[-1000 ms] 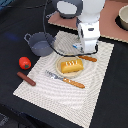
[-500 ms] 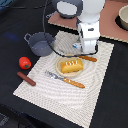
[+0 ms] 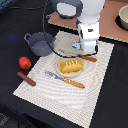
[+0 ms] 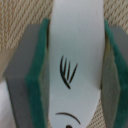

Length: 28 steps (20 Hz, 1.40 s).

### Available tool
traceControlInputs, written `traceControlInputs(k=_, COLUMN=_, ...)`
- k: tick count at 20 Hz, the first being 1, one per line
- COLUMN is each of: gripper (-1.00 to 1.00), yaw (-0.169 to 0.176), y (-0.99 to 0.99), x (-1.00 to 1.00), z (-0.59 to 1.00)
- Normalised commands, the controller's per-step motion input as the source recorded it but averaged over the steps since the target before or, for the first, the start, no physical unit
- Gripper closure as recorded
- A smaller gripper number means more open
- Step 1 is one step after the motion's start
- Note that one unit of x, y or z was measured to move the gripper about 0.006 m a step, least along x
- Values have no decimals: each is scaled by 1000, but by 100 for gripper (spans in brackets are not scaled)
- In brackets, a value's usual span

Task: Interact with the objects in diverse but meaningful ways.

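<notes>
Gripping: the flat white fish (image 4: 75,60) is seen clamped between the gripper's green pads (image 4: 40,75) in the wrist view, black fin and mouth markings in plain sight.
Gripper (image 3: 87,50): held low over the far edge of the striped placemat (image 3: 55,92), jaws closed on the fish.
Bread loaf (image 3: 71,65): yellow-orange, set on a small plate (image 3: 60,71) mid-mat, near the gripper.
Fork (image 3: 65,80): orange-handled, laid just beside the plate.
Pot (image 3: 41,43): blue-grey, handled, placed at the mat's corner towards the exterior view's left.
Tomato (image 3: 24,62): red, parked off the mat on the dark table (image 3: 15,30).
Sausage (image 3: 26,79): brown, laid near the tomato, at the mat's edge.
</notes>
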Motion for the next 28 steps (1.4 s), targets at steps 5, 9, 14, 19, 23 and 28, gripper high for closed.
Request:
traceControlInputs(k=5, gripper=100, yaw=-11, y=-111, x=-745, z=711)
traceControlInputs(k=9, gripper=100, yaw=-38, y=-240, x=-717, z=406)
traceControlInputs(k=14, gripper=100, yaw=-40, y=-285, x=-706, z=179)
traceControlInputs(k=19, gripper=100, yaw=-53, y=-341, x=-741, z=-6)
traceControlInputs(k=23, gripper=100, yaw=-53, y=-366, x=-744, z=-1)
traceControlInputs(k=28, gripper=100, yaw=-54, y=-369, x=-745, z=0)
